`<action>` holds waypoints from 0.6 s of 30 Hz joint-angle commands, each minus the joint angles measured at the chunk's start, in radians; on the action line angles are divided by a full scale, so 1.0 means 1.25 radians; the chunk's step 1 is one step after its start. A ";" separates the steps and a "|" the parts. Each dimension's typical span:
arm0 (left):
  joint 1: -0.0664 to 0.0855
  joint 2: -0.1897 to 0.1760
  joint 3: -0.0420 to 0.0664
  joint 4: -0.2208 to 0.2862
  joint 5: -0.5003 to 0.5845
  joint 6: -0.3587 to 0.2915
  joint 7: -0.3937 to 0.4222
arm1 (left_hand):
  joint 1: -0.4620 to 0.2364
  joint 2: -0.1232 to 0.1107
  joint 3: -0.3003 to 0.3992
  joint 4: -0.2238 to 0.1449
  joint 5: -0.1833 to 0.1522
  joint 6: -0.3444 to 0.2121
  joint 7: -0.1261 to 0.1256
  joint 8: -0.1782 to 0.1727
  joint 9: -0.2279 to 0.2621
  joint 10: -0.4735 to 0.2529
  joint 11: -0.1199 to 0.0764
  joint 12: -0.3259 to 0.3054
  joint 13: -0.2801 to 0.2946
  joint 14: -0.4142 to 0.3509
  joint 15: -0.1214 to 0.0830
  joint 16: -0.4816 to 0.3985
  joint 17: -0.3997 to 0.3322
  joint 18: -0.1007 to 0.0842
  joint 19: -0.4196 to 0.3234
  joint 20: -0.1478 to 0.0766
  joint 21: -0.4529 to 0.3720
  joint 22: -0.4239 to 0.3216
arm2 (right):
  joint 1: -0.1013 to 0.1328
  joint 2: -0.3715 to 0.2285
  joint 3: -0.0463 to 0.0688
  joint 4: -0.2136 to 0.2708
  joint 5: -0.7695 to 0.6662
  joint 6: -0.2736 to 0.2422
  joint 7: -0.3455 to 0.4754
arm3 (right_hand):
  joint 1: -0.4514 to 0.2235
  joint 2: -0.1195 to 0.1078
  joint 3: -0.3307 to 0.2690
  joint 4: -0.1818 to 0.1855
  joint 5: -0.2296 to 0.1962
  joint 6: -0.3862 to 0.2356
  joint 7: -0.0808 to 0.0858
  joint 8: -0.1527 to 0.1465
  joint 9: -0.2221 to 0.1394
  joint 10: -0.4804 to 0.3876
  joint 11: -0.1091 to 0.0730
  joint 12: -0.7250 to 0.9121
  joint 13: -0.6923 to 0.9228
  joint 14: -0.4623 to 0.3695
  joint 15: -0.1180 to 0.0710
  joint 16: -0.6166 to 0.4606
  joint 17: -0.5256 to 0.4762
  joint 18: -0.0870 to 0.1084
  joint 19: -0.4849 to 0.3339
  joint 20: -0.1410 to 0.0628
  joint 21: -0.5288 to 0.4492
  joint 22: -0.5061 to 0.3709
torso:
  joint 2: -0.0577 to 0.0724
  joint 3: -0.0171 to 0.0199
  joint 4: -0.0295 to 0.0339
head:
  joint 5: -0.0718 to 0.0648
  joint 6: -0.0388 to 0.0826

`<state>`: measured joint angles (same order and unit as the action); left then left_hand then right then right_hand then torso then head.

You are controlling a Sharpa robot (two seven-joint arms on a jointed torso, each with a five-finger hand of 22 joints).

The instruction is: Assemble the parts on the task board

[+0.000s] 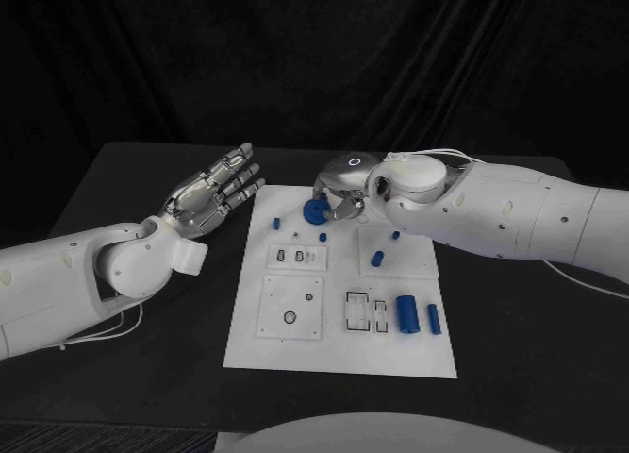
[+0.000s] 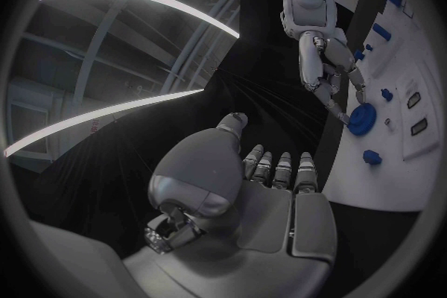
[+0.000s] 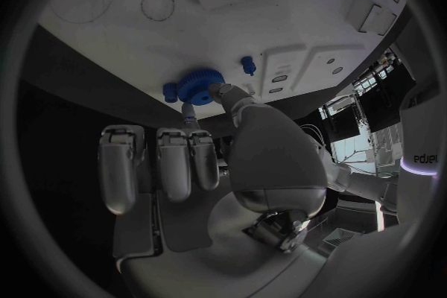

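We see the right robot hand (image 1: 344, 193) at the far edge of the board (image 1: 344, 354), its fingertips (image 3: 189, 116) pinching the blue gear (image 1: 316, 211), which sits on the board's far middle part. The left robot hand (image 1: 209, 193) hangs over the counter (image 1: 138, 179) just left of the board, fingers straight and apart, holding nothing. Step in hand, we judge: seating the gear on its spot. To do it well we would keep the gear flat to the board, line its bore up over the post or hole under it, and lower it straight without tilt; whether a post is there we cannot tell, as the gear and fingers hide it. A light turn while pressing should help it drop home, and the fingers should let go only once the gear rests level. The left robot hand could press the board's near-left edge to stop it sliding. As for holders: the board has marked recesses. On the flat board at the near right lie a fat blue cylinder (image 1: 408, 314) and a thin blue bar (image 1: 433, 319) side by side, with outlined slots (image 1: 357, 310) beside them that look vacant. Small blue pegs (image 1: 377, 257) stand in the mid-right panel, and one peg (image 1: 276, 224) stands near the far-left corner.
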<state>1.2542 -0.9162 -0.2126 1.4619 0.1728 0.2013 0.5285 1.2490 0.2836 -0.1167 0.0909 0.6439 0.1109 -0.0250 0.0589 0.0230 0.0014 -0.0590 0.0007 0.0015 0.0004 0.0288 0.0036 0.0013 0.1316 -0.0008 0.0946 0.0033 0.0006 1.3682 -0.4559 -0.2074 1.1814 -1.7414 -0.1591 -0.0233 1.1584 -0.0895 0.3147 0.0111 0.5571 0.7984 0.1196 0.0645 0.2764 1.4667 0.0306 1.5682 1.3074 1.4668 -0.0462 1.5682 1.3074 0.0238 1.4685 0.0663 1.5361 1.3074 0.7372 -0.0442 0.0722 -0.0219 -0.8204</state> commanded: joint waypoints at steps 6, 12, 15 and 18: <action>0.002 0.002 0.001 -0.001 -0.007 0.017 0.010 | -0.004 0.003 0.001 -0.005 0.003 -0.001 0.006 0.003 0.001 -0.001 0.007 -0.001 -0.001 0.000 0.008 -0.003 -0.001 -0.001 0.001 0.004 -0.003 0.000 | -0.003 -0.009 0.000 0.002 -0.005 0.042 -0.006 | 0.002 0.006 0.007 -0.001 0.011 -0.002 -0.002 -0.001 -0.007 0.083 0.001 0.002 0.211 0.083 0.003 0.002 0.211 -0.009 0.060 0.003 -0.005 0.198 | 0.000 0.0001 -0.0003 | 0.000 -0.001; 0.002 0.002 0.001 -0.002 -0.007 0.018 0.010 | -0.004 0.003 0.001 -0.006 0.003 -0.001 0.006 0.003 0.001 -0.001 0.007 -0.001 -0.001 0.000 0.008 -0.003 -0.001 -0.001 0.001 0.004 -0.003 0.000 | -0.006 -0.018 0.000 0.002 -0.005 0.053 -0.008 | -0.004 0.009 0.010 0.001 0.011 0.017 -0.005 0.006 -0.013 0.083 0.001 0.002 0.211 0.083 0.001 0.002 0.211 -0.009 0.060 0.001 -0.006 0.198 | 0.000 0.0001 -0.0005 | 0.001 -0.002; 0.002 0.000 0.001 -0.001 -0.007 0.018 0.010 | -0.004 0.003 0.001 -0.006 0.003 -0.001 0.006 0.003 0.001 -0.001 0.007 -0.001 -0.001 0.000 0.008 -0.003 -0.001 -0.001 0.001 0.004 -0.003 0.000 | -0.006 -0.023 0.000 0.004 0.002 0.050 -0.008 | -0.009 0.010 0.013 0.001 0.014 0.035 -0.006 0.011 -0.018 0.083 0.002 0.002 0.211 0.083 0.000 0.002 0.211 -0.009 0.059 0.000 -0.007 0.197 | -0.001 -0.0004 -0.0008 | 0.002 -0.003; 0.002 -0.001 0.001 -0.001 -0.007 0.017 0.010 | -0.005 0.004 0.001 -0.006 0.003 -0.001 0.006 0.003 0.001 -0.001 0.007 -0.001 -0.001 0.000 0.009 -0.003 -0.001 -0.001 0.001 0.004 -0.003 0.000 | -0.007 -0.029 0.000 0.008 0.018 0.044 -0.008 | -0.011 0.010 0.019 0.000 0.015 0.066 -0.007 0.020 -0.022 0.083 0.003 0.002 0.211 0.083 0.002 0.002 0.211 -0.009 0.059 0.000 -0.008 0.197 | 0.000 -0.0003 -0.0005 | 0.003 -0.002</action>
<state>1.2542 -0.9168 -0.2127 1.4599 0.1727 0.2052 0.5285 1.2490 0.2836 -0.1139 0.0881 0.6439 0.1109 -0.0250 0.0589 0.0230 -0.0024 -0.0555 0.0007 0.0017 -0.0033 0.0324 0.0036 0.0017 0.1316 -0.0008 0.0946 0.0033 0.0006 1.3627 -0.4896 -0.2065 1.1872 -1.7356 -0.1141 -0.0225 1.1488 -0.0800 0.3332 0.0102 0.5724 0.8733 0.1112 0.0863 0.2508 1.4668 0.0305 1.5682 1.3074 1.4668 -0.0462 1.5682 1.3074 0.0238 1.4685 0.0663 1.5323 1.3073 0.7366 -0.0442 0.0716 -0.0186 -0.8238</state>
